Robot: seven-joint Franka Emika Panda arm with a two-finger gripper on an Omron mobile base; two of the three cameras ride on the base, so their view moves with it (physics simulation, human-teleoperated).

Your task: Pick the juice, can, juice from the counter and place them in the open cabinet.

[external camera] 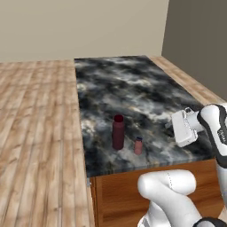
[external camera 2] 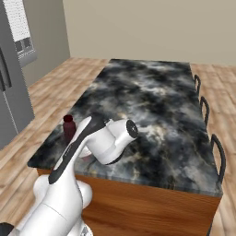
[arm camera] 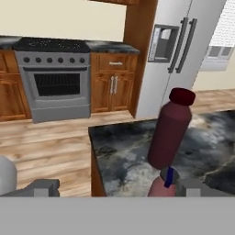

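On the marbled counter (external camera: 133,88) near its front left corner, a tall dark maroon juice bottle (external camera: 118,132) stands upright. A small pinkish juice bottle with a blue cap (external camera: 138,145) stands just to its right. My gripper (external camera: 172,127) hovers right of both, pointing at them, open and holding nothing. In the hand view the maroon bottle (arm camera: 170,131) rises right of centre. The small bottle (arm camera: 161,186) sits low, close to the right fingertip (arm camera: 193,188) of the gripper (arm camera: 119,188). My arm hides part of the maroon bottle (external camera 2: 68,126). The can and the open cabinet are out of view.
Across the wooden floor, the hand view takes in a stove (arm camera: 53,78), wooden base cabinets (arm camera: 112,87) and a grey fridge (arm camera: 179,50). Dark chair backs (external camera 2: 216,152) line the counter's right side. The counter's left edge drops to the floor just beyond the bottles.
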